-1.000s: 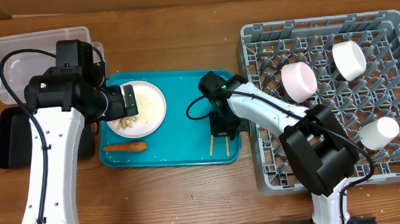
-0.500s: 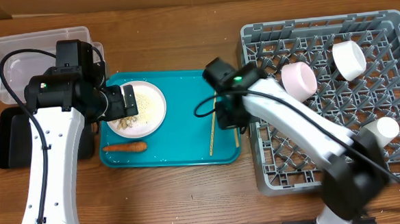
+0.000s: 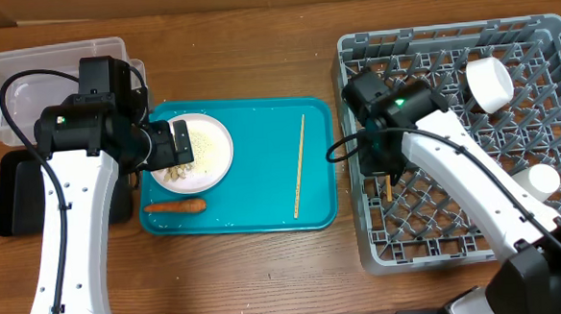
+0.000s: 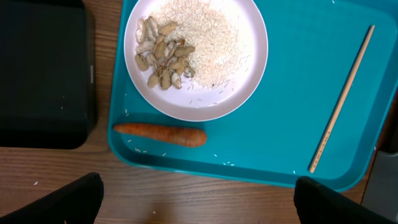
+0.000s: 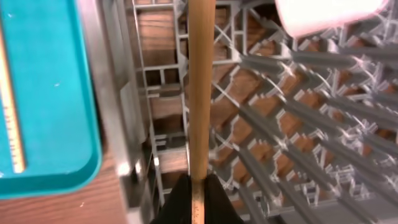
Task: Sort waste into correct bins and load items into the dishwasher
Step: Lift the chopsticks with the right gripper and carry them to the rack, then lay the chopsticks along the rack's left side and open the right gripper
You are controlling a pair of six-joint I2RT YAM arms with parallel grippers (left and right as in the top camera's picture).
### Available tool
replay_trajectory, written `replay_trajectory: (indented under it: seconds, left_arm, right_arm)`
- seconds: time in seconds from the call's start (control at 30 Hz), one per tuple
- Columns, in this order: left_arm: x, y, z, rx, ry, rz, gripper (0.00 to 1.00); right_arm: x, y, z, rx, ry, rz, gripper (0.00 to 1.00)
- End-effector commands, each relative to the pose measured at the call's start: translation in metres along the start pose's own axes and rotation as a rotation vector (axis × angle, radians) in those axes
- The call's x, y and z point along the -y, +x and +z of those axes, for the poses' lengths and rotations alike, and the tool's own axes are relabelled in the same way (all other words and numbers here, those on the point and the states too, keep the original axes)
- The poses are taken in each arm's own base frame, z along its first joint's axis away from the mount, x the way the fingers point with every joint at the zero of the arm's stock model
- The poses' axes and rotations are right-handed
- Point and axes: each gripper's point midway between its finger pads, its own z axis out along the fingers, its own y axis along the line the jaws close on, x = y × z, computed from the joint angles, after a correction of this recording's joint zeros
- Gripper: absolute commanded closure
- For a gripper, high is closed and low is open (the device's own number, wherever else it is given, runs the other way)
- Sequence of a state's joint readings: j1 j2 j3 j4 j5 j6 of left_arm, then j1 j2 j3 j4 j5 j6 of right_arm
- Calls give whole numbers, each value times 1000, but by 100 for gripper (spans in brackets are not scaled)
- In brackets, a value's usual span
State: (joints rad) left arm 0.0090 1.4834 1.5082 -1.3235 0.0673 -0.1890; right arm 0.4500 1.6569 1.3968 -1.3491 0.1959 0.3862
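My right gripper (image 3: pixel 385 161) is shut on a wooden chopstick (image 5: pixel 200 87) and holds it over the left part of the grey dish rack (image 3: pixel 534 30). The second chopstick (image 3: pixel 299 166) lies on the teal tray (image 3: pixel 254 211); it also shows in the left wrist view (image 4: pixel 342 99). My left gripper (image 4: pixel 198 202) is open and empty over the white plate on the tray. The white plate (image 4: pixel 252 59) holds rice (image 4: pixel 208 34) and pale food scraps (image 4: pixel 163 55). An orange carrot (image 4: pixel 160 132) lies beside the plate. The pinkish bowl (image 5: pixel 329 14) sits in the rack.
A clear tub (image 3: pixel 16 70) stands at the back left, and a black tray (image 4: pixel 43 68) lies left of the teal tray. A white bowl (image 3: pixel 489 82) and a white cup (image 3: pixel 535 182) sit in the rack.
My right gripper has lifted one chopstick off the teal tray and carried it right, over the rack. The other chopstick stays on the tray. My left arm has not moved.
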Motion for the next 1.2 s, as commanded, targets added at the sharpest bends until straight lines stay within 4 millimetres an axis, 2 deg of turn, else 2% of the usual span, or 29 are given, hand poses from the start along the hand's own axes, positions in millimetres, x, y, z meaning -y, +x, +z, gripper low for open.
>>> replay_trajectory:
  seconds: [0.0, 0.2, 0.33, 0.4, 0.47, 0.57, 0.7, 0.83, 0.93, 1.03, 1.17]
  left_arm:
    - [0, -3, -3, 10, 5, -20, 0]
    - [0, -1, -3, 2, 3, -21, 1]
    - [0, -1, -3, 5, 4, -21, 0]
    - [0, -1, -3, 4, 4, -21, 0]
    - [0, -1, -3, 3, 3, -21, 0]
    - [0, -1, -3, 4, 4, -21, 0]
    - [0, -2, -3, 7, 4, -21, 0]
    - [0, -2, -3, 7, 4, -21, 0]
    - [0, -2, -3, 7, 5, -21, 0]
    - [0, -2, -3, 6, 5, -20, 0]
    - [0, -1, -3, 5, 4, -21, 0]
  right_arm:
    - [-10, 11, 17, -47, -51, -73, 96]
    - [-12, 17, 37, -52, -49, -84, 96]
    - [-12, 17, 40, -53, -49, -84, 95]
    - [-12, 17, 40, -50, -50, -84, 74]
    - [-13, 16, 40, -45, -52, -83, 67]
    - [-13, 12, 34, -35, -56, -81, 64]
    - [-19, -11, 3, 46, -93, -69, 64]
    - [-52, -41, -48, 176, -252, -82, 64]
    - [-86, -49, -68, 228, -398, -119, 64]
    - [-106, -47, -66, 225, -433, -150, 64]
    - [-130, -37, -42, 157, -411, -187, 64]
